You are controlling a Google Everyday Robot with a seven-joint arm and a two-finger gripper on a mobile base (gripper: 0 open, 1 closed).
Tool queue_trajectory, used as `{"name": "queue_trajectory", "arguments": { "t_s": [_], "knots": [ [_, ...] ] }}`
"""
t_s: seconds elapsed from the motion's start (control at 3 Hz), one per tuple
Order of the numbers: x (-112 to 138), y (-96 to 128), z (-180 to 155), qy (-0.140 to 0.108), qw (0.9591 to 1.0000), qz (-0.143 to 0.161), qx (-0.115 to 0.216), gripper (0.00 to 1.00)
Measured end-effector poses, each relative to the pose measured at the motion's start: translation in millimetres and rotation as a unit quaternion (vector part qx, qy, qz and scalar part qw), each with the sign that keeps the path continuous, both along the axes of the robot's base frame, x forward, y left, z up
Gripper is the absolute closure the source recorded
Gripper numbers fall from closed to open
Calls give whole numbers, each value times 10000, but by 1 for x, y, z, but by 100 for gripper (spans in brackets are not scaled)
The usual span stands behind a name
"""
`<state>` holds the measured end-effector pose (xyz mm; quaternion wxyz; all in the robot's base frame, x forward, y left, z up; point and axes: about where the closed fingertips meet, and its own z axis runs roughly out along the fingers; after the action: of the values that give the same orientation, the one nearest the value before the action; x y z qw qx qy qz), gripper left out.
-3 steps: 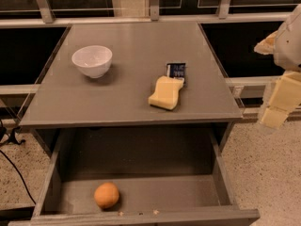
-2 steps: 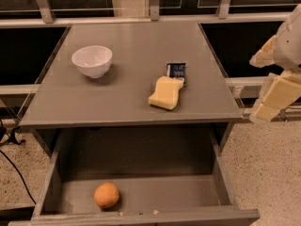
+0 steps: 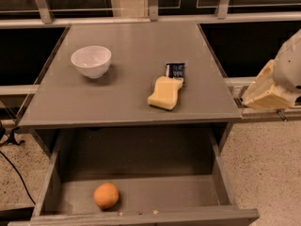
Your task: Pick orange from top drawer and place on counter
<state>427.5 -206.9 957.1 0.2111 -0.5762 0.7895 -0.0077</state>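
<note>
Cream gripper [image 3: 269, 91] beside flat matte grey counter [image 3: 136, 74], grip state unclear; smooth round orange [image 3: 106, 195] far lower-left, in shallow grey top drawer [image 3: 169, 194].

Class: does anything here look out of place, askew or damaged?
Nothing spilled or damaged. One oddity: an orange lies loose, front left, in the open top drawer; the sponge sits askew on the counter. The pincer hangs beyond the counter's right edge.

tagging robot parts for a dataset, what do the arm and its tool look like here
The tool, at the view's right edge beside the counter, is a cream, blocky, angular piece with flat facets. Above it the arm is a smooth, rounded, pale grey-white housing. No cables, markings or sleeve show on either.
</note>
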Motion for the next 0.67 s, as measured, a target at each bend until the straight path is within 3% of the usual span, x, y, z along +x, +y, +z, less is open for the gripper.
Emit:
{"name": "queue_trajectory", "arguments": {
  "t_s": [0.33,0.67],
  "knots": [
    [-3,11,-24,-220,9978,-111,608,96],
    [3,35,-54,-432,9897,-12,1365,100]
  ]
}}
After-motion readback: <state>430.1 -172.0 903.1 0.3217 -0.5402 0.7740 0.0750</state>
